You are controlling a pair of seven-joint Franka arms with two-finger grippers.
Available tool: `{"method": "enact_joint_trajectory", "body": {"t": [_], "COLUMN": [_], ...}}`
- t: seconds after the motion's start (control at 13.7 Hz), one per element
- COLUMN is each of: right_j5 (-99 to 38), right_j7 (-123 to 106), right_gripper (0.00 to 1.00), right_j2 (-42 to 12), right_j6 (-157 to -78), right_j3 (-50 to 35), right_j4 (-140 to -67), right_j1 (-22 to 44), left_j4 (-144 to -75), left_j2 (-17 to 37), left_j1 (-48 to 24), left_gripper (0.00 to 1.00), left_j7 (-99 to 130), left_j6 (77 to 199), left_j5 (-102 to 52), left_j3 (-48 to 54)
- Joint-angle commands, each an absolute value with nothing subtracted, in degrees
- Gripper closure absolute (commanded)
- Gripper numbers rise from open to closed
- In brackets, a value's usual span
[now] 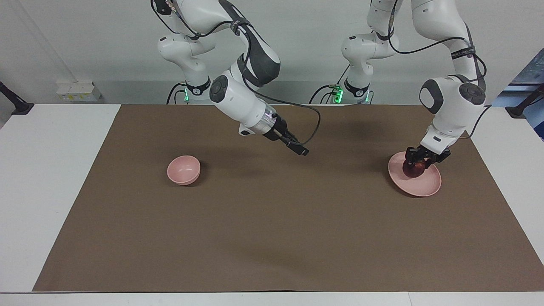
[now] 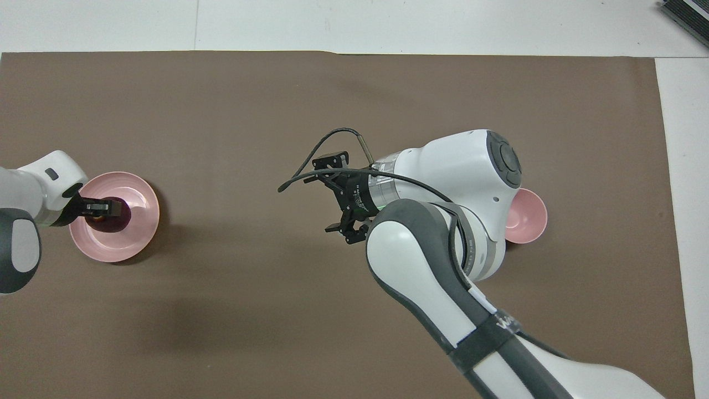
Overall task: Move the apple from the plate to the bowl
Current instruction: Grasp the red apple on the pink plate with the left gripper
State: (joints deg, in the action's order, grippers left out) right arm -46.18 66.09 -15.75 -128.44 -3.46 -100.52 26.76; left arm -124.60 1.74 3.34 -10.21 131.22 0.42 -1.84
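The dark red apple (image 1: 414, 170) (image 2: 114, 223) is on the pale pink plate (image 1: 426, 185) (image 2: 134, 242) at the left arm's end of the mat. My left gripper (image 1: 418, 162) (image 2: 102, 209) comes down onto it and is shut on the apple; I cannot tell whether the apple still touches the plate. The small pink bowl (image 1: 183, 170) (image 2: 529, 219) stands at the right arm's end, partly covered by the right arm in the overhead view. My right gripper (image 1: 298, 149) (image 2: 337, 197) hangs open and holds nothing over the middle of the mat.
A brown mat (image 1: 272, 238) covers most of the white table (image 1: 51, 191). The right gripper's black cable (image 2: 310, 166) loops out beside its wrist.
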Motion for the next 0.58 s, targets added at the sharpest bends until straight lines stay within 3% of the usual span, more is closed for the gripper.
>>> {"method": "enact_joint_trajectory", "body": {"t": [0.0, 0.51], "right_j5": [-48.95, -54.13], "right_j7": [68.89, 69.26], "right_gripper": [0.0, 0.0], "right_j2": [-16.96, -17.4], "right_j6": [-130.77, -131.39], "right_j3": [-3.52, -3.78], "right_j4": [-99.05, -98.26], "right_j1": [26.89, 27.51], "left_j4": [-121.66, -120.06], "left_j2": [-1.32, -4.57], "left_j1": [2.73, -3.33], "left_gripper": [1.0, 1.0], "left_j7": [-10.72, -9.93], "left_j6": [123.61, 116.63], "left_j5": [-2.96, -33.78], "left_j3": [-1.14, -1.23]}}
